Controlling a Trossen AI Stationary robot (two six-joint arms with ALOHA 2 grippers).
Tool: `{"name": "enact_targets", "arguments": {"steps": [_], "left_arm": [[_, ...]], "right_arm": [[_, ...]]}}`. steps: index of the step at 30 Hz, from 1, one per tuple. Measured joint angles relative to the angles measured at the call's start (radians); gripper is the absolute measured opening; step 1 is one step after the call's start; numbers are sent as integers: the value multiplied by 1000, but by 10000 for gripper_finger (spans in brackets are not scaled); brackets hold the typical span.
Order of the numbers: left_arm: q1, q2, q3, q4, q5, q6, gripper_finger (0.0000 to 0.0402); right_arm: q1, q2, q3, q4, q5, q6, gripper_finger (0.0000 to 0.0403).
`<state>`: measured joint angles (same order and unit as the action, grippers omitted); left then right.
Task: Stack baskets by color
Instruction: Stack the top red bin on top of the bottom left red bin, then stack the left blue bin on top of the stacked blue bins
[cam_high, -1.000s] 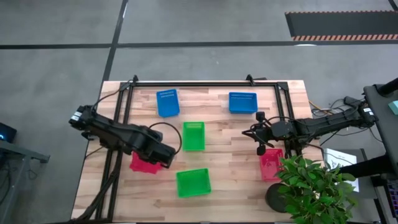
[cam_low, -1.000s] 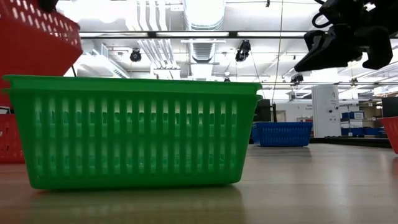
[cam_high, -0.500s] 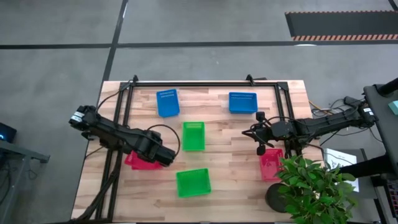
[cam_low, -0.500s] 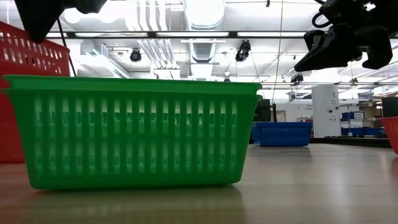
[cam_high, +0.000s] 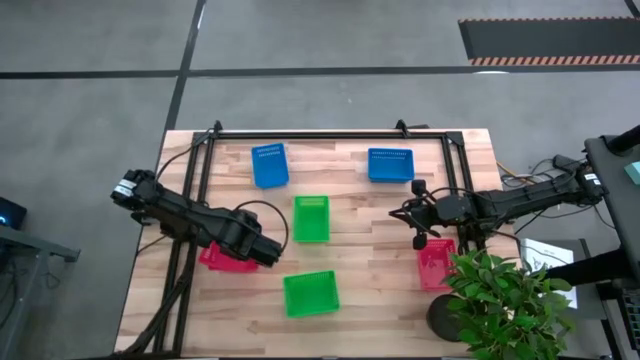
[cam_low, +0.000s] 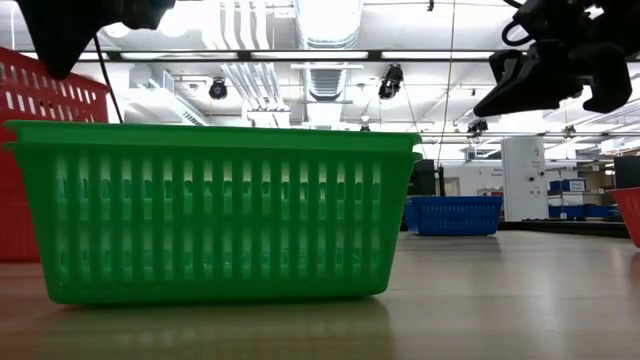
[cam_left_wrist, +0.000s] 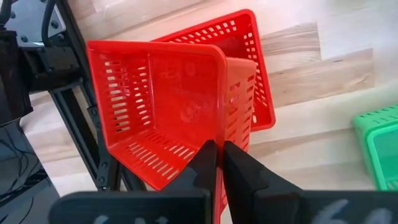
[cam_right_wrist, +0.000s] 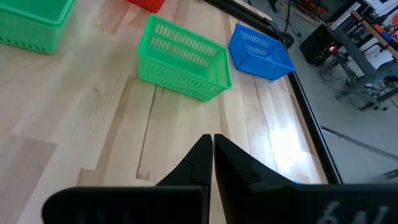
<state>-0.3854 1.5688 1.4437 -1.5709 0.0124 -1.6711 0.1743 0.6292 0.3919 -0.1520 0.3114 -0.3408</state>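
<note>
My left gripper (cam_high: 265, 252) is shut on a red basket (cam_left_wrist: 155, 112) near the table's left edge. That basket hangs tilted over a second red basket (cam_left_wrist: 252, 56), which lies on the table. A third red basket (cam_high: 436, 262) sits at the right by the plant. Two green baskets (cam_high: 311, 218) (cam_high: 311, 293) rest on their bases in the middle, and two blue ones (cam_high: 270, 165) (cam_high: 390, 164) at the far side. Right of centre, my right gripper (cam_high: 410, 213) is shut and empty above the table. My left gripper pinches one side wall of the red basket at its rim (cam_left_wrist: 219, 134), one finger inside the basket and one outside. The fingers come from above, pointing down. The basket hangs tilted over the lower red basket; whether the two touch I cannot tell.
A black frame (cam_high: 330, 135) runs along the table's far and left sides. A potted plant (cam_high: 500, 300) stands at the near right corner beside the third red basket. Bare wood lies between the green baskets and the right arm.
My left gripper has gone down with the red basket. In the low view the basket has sunk from above the near green basket's rim to behind it, over the other red basket. The gripper stays shut.
</note>
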Motion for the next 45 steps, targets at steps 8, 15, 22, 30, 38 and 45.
{"name": "enact_targets", "arguments": {"steps": [8, 15, 22, 30, 38, 45], "left_arm": [[11, 0, -50, 8, -2, -21, 7], [18, 0, -65, 23, -16, -21, 68], [18, 0, -65, 23, -19, -21, 127], [18, 0, -66, 197, -125, 150, 153], [17, -1, -65, 833, -175, 873, 152], [74, -28, -74, 922, -168, 1166, 152]], "right_arm": [[0, 0, -2, 0, 0, 0, 9], [0, 0, -2, 0, 0, 0, 9], [0, 0, -4, -1, 0, 0, 9], [0, 0, -10, 0, 0, -2, 9], [0, 0, -37, 29, -5, 6, 9], [0, 0, -51, 61, -8, 47, 9]]}}
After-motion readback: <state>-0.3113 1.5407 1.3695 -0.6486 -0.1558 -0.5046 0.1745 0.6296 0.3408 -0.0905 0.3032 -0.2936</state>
